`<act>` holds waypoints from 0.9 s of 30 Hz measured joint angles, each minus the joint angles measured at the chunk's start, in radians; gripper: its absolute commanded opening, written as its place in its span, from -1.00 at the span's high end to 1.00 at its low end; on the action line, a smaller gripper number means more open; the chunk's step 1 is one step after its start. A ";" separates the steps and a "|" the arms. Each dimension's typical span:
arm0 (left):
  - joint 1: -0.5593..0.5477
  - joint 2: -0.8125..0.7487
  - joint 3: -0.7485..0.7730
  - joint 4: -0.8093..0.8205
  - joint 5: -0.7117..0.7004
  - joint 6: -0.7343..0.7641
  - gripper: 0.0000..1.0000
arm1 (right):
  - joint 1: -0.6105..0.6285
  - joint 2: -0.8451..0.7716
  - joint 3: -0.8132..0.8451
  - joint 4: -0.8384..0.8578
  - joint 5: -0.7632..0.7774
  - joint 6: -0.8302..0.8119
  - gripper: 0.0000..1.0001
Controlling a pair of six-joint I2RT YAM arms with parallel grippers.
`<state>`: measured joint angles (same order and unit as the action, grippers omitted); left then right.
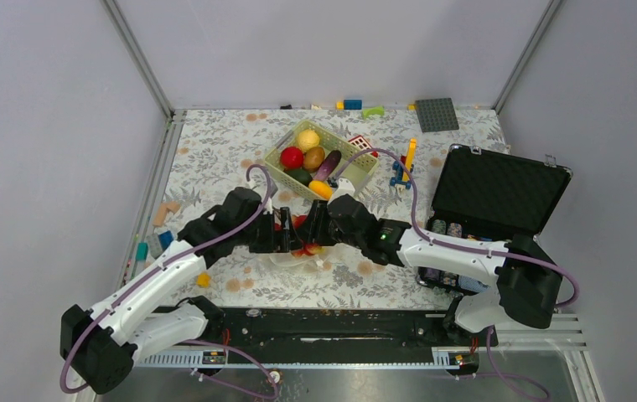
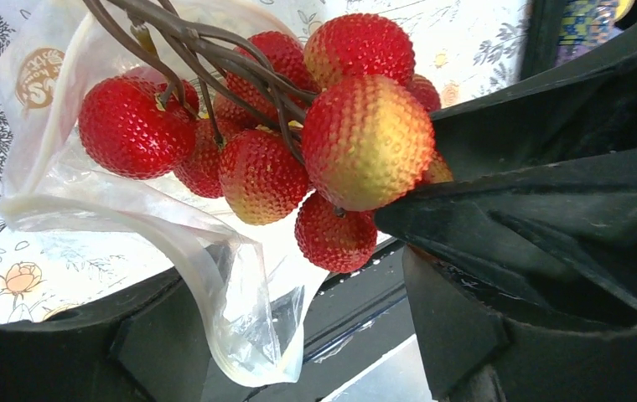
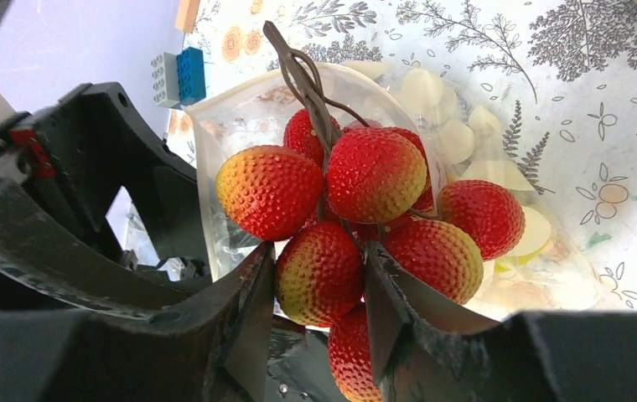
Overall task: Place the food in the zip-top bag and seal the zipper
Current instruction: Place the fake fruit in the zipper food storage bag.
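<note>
Surface [image 1: 214, 159]: a cloth with grey leaves and orange flowers.
Middle: a clear bag [image 1: 288, 260] lies here.
Behind it: a green basket [image 1: 360, 174].
Far edge: a grey plate [image 1: 437, 114], a blue block [image 1: 352, 105], a green block [image 1: 373, 110].
Right side: an open black case [image 1: 499, 193].
Left side: small blocks [image 1: 164, 214] and a yellow bit [image 1: 204, 280].

The left arm [image 1: 156, 280] and right arm [image 1: 458, 251] are stretched forward and inward, wrists nearly meeting. The right gripper [image 3: 319, 276] is clamped on the food [image 3: 374, 172]; the left gripper's [image 2: 294, 322] 2 fingers are held apart.
</note>
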<state>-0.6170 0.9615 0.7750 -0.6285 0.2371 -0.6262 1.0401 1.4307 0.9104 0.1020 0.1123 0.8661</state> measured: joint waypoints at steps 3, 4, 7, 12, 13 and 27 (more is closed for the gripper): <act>-0.029 0.019 0.000 -0.006 -0.033 0.000 -0.48 | 0.000 0.002 0.000 0.000 0.000 0.031 1.00; -0.042 0.029 0.000 -0.009 -0.042 0.002 -0.44 | 0.000 0.005 0.000 0.000 0.000 0.042 1.00; -0.068 0.048 0.000 -0.019 -0.068 0.004 -0.31 | 0.000 0.020 0.001 0.001 -0.002 0.074 1.00; -0.090 0.057 0.000 -0.029 -0.133 -0.002 -0.03 | 0.000 0.034 0.001 0.022 -0.014 0.118 1.00; -0.092 0.060 0.000 -0.029 -0.151 -0.004 -0.01 | 0.000 0.034 0.001 0.025 -0.016 0.123 1.00; -0.102 0.112 0.005 -0.058 -0.246 -0.010 0.85 | -0.008 0.035 -0.035 0.098 -0.061 0.103 0.12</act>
<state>-0.7189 1.0733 0.7795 -0.6865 -0.0086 -0.6365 1.0321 1.4662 0.8749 0.1997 0.0517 0.9688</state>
